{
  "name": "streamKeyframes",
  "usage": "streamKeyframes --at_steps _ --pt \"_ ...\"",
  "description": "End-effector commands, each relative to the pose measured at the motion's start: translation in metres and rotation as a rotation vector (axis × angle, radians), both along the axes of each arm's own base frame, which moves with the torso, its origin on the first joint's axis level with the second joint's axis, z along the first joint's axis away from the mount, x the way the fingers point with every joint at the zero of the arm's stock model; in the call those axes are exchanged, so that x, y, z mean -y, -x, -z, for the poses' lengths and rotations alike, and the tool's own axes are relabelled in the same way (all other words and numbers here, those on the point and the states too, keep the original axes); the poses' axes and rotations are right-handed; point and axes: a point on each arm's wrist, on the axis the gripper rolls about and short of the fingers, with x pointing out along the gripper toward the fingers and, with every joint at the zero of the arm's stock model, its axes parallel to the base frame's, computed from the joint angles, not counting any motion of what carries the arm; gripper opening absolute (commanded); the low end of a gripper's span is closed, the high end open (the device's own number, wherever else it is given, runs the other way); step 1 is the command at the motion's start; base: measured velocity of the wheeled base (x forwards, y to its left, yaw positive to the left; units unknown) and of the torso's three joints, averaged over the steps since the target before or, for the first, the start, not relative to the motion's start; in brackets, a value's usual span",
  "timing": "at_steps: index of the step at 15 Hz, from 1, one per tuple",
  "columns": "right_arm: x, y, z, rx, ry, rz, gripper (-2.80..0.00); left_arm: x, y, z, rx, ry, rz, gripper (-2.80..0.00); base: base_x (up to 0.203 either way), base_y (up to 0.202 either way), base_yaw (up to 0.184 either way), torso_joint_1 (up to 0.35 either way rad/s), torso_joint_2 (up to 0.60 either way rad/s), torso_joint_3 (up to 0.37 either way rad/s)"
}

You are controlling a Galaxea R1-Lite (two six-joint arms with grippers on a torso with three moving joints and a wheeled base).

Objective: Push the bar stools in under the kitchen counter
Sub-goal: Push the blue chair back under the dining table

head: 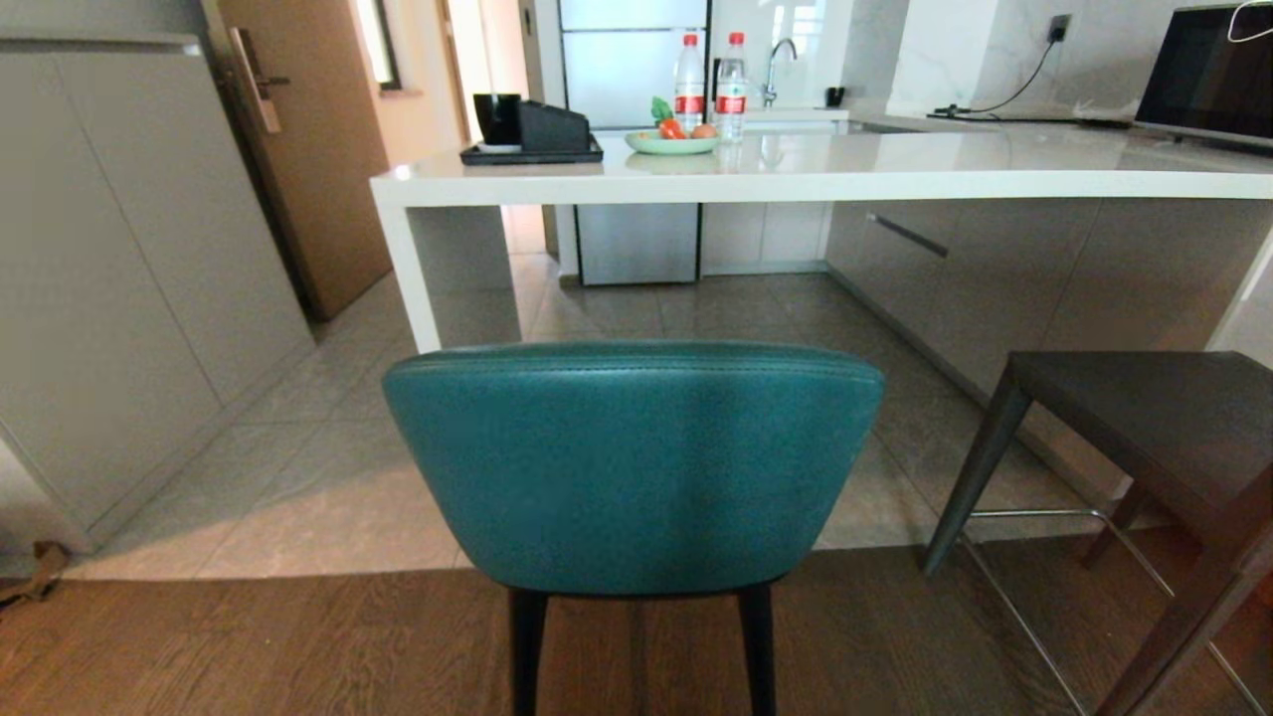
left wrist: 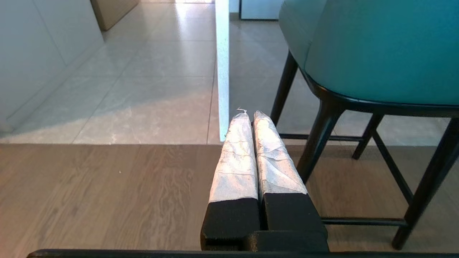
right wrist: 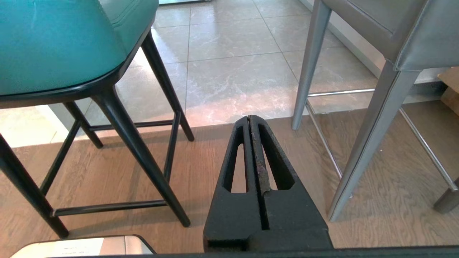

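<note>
Head view first: on the counter's left end a black tray [head: 532, 154] carries a dark cup [head: 496, 118] and a black box [head: 553, 127]. Beside it, a green plate [head: 671, 145] holds what looks like fruit, two water bottles [head: 709, 85] just behind. The kitchen counter [head: 825, 171] runs wide across the top. The teal stool [head: 633, 462] stands dead centre with its back to the robot, short of the slab, not yet tucked under. The dark grey stool [head: 1154, 418] waits to the right, also out. Neither arm shows here. Low at the teal stool's left, the left gripper [left wrist: 250, 115] has its wrapped fingers pressed together, holding nothing. Between the two stools, the right gripper [right wrist: 249, 119] is likewise closed and empty, probably set for pushing, not grasping.
</note>
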Motion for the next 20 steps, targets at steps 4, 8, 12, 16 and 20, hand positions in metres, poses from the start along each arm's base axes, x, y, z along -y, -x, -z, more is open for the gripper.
streamKeyframes --at_steps 4,8,12,16,20 --pt "0.000 0.000 0.000 -0.003 0.001 0.001 -2.80 0.000 0.000 0.001 0.000 -0.006 -0.001 -2.80 0.000 0.000 0.000 0.000 0.00 0.000" --pt "0.000 0.000 0.000 -0.001 0.003 0.001 -2.80 0.002 0.006 -0.015 0.031 0.000 0.097 -2.80 0.000 0.000 0.000 0.000 0.00 0.000" --pt "-0.001 0.007 -0.037 0.086 -0.001 -0.042 -2.80 0.003 0.010 -0.040 0.052 0.006 0.144 -2.80 0.000 0.000 0.000 0.000 0.00 0.000" --pt "-0.001 -0.015 -0.074 -0.001 -0.066 -0.087 -2.80 0.003 -0.016 -0.083 -0.035 0.052 0.180 -2.80 0.000 0.000 0.000 0.000 0.00 0.000" --pt "-0.004 -0.069 -0.115 -0.031 -0.090 -0.116 -2.80 0.010 -0.095 -0.105 -0.144 0.093 0.239 -2.80 0.000 0.000 0.000 0.000 0.00 0.000"
